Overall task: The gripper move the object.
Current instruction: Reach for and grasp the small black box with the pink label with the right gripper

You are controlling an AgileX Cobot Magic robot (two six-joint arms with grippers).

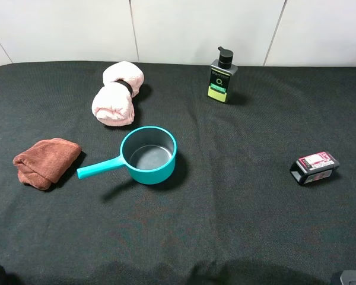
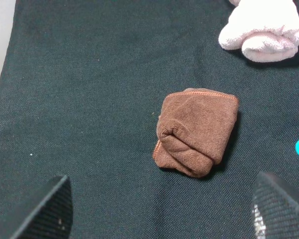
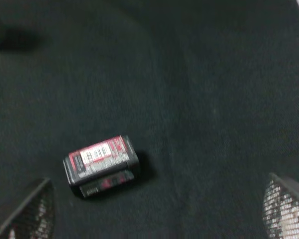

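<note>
The object [image 1: 314,166], a small black box with a pink-and-white label, lies flat on the black cloth at the right of the table. In the right wrist view the object [image 3: 100,162] sits ahead of my right gripper [image 3: 157,214], closer to one finger. The right fingers [image 3: 30,211] are spread wide with nothing between them. My left gripper [image 2: 162,221] is also open and empty, hovering over the table's left side near a folded brown cloth [image 2: 197,132]. In the high view, only dark bits of the arms show at the bottom corners.
A teal pot [image 1: 148,155] with its handle pointing left stands mid-table. A rolled pink towel [image 1: 117,95] lies behind it, the brown cloth [image 1: 45,161] at the left. A black pump bottle [image 1: 222,77] stands at the back.
</note>
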